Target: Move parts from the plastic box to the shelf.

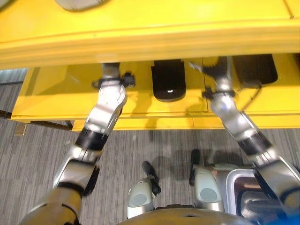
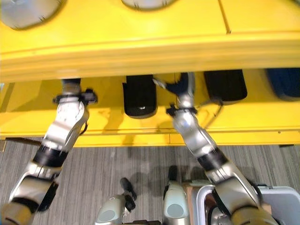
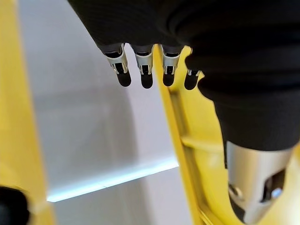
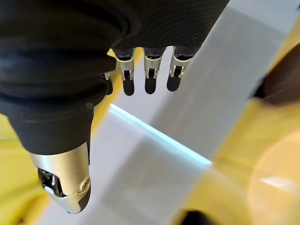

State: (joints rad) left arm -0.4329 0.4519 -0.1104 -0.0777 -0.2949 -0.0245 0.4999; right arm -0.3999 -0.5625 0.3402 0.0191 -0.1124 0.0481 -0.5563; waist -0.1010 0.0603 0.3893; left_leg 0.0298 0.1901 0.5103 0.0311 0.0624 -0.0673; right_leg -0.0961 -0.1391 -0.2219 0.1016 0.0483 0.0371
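Parts (image 1: 168, 80), dark and rounded, are seen lying on the yellow shelf (image 1: 140, 37), between both arms. Nothing is held: left hand (image 3: 140, 70) and right hand (image 4: 150, 70) are kept straight-fingered and empty. Parts are judged rigid, smooth, best gripped across the sides.

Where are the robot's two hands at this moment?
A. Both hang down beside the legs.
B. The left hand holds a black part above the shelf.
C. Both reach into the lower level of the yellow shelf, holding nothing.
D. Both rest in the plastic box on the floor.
C: both arms run under the top board of the yellow shelf, and the left hand and right hand show straight, empty fingers.
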